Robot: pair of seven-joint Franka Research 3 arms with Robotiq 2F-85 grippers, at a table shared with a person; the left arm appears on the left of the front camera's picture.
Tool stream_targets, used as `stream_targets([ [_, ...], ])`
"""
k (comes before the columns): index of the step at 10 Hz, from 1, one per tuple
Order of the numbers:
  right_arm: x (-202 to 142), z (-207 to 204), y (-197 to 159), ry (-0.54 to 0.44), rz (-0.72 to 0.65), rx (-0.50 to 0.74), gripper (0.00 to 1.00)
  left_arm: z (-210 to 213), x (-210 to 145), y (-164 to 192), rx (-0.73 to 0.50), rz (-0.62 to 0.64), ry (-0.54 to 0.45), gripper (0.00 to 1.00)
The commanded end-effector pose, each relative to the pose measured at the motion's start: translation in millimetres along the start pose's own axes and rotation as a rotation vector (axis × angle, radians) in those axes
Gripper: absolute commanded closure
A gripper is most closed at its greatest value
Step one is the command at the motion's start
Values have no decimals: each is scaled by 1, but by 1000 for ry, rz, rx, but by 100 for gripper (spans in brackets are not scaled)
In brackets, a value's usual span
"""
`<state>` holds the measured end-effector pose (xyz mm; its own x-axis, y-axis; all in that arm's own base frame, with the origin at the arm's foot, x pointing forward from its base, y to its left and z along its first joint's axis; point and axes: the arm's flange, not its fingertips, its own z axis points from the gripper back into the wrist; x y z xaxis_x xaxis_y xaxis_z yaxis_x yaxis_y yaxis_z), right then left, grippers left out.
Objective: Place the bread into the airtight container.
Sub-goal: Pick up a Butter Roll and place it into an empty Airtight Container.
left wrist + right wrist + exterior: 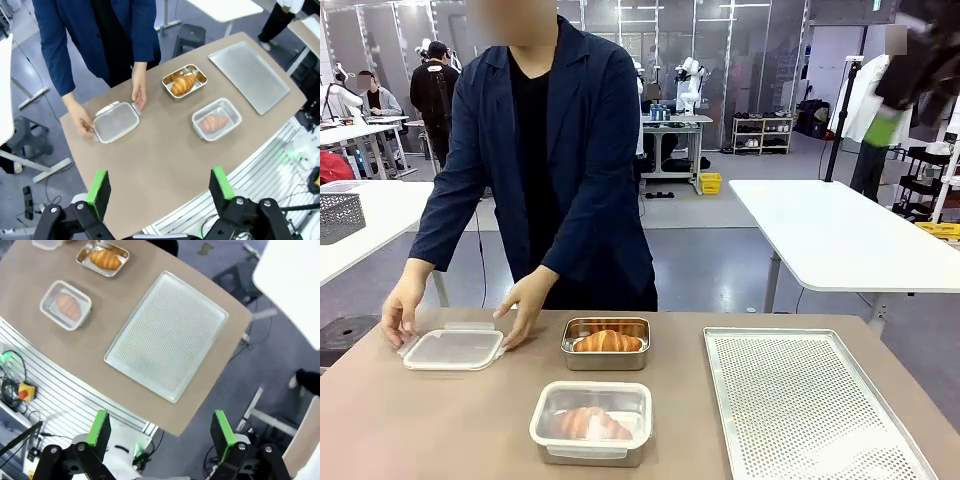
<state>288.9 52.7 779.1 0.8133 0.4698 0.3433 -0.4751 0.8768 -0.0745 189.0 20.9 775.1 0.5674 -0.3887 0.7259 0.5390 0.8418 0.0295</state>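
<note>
Landmark: the open steel tin near the middle of the bench.

The croissant lies in that tin, uncovered, long axis running across the bench, side to side in the front view. It is golden-brown, ridged and glossy, and looks soft and flaky; I judge it would crush under a hard pinch.

The lidded container sits just on my side of the tin, apart from it, with a second, paler bread visible through its clear lid.

The loose clear lid lies left of the tin, with both the person's hands on it.

The perforated tray sits right of the tin, bare.

My left fingers are spread wide with nothing between them, hanging high over the bench's near edge. My right fingers are likewise spread and unloaded, high and off beyond the tray.

Judgement: the left arm is nearer the tin; the croissant lies ahead and below.
</note>
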Motion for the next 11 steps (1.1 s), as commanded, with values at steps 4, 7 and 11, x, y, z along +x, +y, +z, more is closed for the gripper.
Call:
stream_targets([
  [4, -32, 14, -9, -19, -73, 4, 0, 0, 2, 0, -1, -4, -4, 0],
  [7, -32, 14, -9, -19, -73, 4, 0, 0, 2, 0, -1, -4, -4, 0],
  [11, -32, 14, -9, -19, -73, 4, 0, 0, 2, 0, -1, -4, -4, 0],
])
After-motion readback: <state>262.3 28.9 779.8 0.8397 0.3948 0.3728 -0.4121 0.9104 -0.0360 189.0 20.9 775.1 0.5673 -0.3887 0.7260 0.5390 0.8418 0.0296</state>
